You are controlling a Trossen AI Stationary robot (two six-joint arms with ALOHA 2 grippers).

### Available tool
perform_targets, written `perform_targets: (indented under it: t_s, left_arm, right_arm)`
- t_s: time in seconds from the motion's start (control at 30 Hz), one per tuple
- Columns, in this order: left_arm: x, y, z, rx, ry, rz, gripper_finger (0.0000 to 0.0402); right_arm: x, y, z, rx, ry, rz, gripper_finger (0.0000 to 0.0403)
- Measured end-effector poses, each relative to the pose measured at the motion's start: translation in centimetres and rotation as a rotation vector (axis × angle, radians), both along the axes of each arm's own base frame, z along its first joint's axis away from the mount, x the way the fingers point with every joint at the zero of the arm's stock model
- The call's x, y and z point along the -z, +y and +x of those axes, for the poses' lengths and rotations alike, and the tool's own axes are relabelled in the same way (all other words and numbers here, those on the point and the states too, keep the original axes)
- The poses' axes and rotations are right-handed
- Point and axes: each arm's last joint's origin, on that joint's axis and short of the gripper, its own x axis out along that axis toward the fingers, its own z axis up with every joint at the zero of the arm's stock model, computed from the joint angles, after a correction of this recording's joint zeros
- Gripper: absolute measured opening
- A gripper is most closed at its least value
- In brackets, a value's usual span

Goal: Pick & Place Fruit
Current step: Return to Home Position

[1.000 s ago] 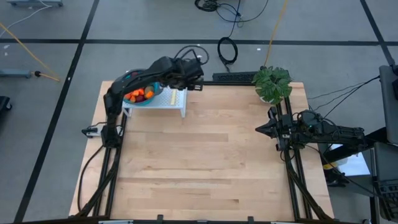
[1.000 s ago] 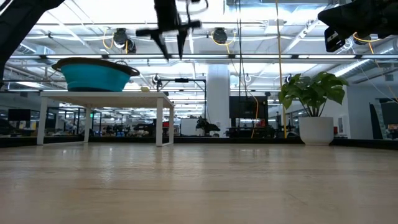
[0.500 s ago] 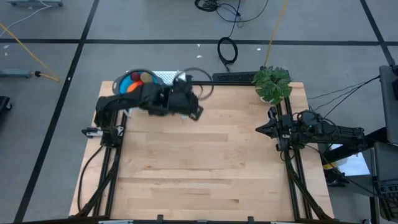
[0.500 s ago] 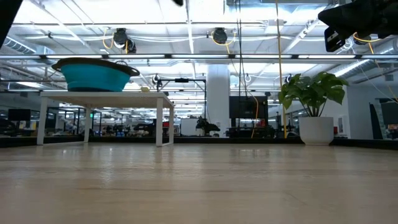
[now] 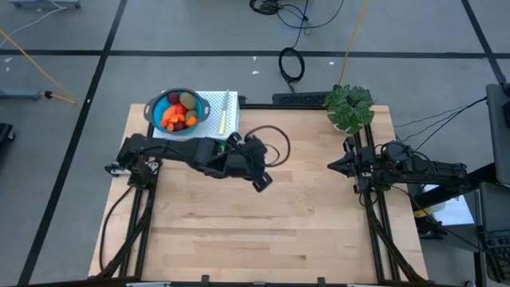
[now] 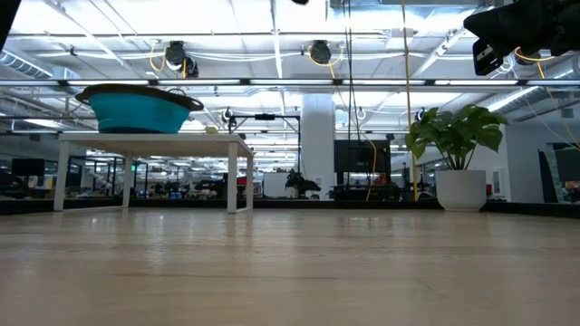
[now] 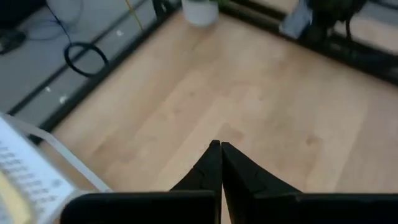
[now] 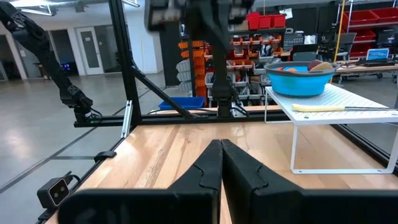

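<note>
The fruit (image 5: 178,114) lies heaped in a blue bowl (image 5: 156,106): orange pieces, dark red balls and a brown-green oval. The bowl stands on a small white rack (image 5: 209,104) at the table's far left; it also shows in the low view (image 6: 140,110) and the right wrist view (image 8: 298,77). My left gripper (image 5: 262,182) hangs shut over bare wood near the table's middle, nothing between its fingers (image 7: 211,163). My right gripper (image 5: 331,166) waits shut at the right edge, raised and pointing toward the left.
A yellow-handled knife (image 5: 225,112) lies on the rack beside the bowl. A potted plant (image 5: 348,107) stands at the far right corner. A cable loop (image 5: 271,143) arches off my left arm. Bare wood (image 5: 263,231) fills the near half of the table.
My left gripper has swung away from above the bowl and rack, toward the table's right and near edges, out over the bare middle, rolling as it went. It has risen out of the low view. The bowl and fruit, earlier partly hidden under the arm, now show in full.
</note>
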Motion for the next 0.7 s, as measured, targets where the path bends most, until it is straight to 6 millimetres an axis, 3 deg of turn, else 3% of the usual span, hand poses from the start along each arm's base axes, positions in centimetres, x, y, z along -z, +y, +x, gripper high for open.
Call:
perform_targets:
  t_s: [0.17, 0.3, 0.47, 0.7]
  left_arm:
    - [2.0, 0.7, 0.2, 0.1, -0.006, -0.041, 0.0002]
    - [2.9, 1.7, -0.9, 0.195, -0.093, -0.07, 0.0003]
    - [3.2, 2.5, -5.0, 0.237, -0.206, -0.061, 0.0004]
    - [5.3, 3.1, -11.1, 0.27, -0.322, -0.03, 0.0006]
  right_arm:
    - [0.0, 0.0, 0.0, 0.0, 0.0, 0.0, 0.0]
    - [0.1, 0.0, 0.0, 0.0, 0.007, 0.001, 0.0]
    - [0.1, 0.0, 0.0, -0.001, 0.011, 0.027, 0.0]
    - [0.1, 0.0, 0.0, -0.005, 0.021, 0.129, 0.0]
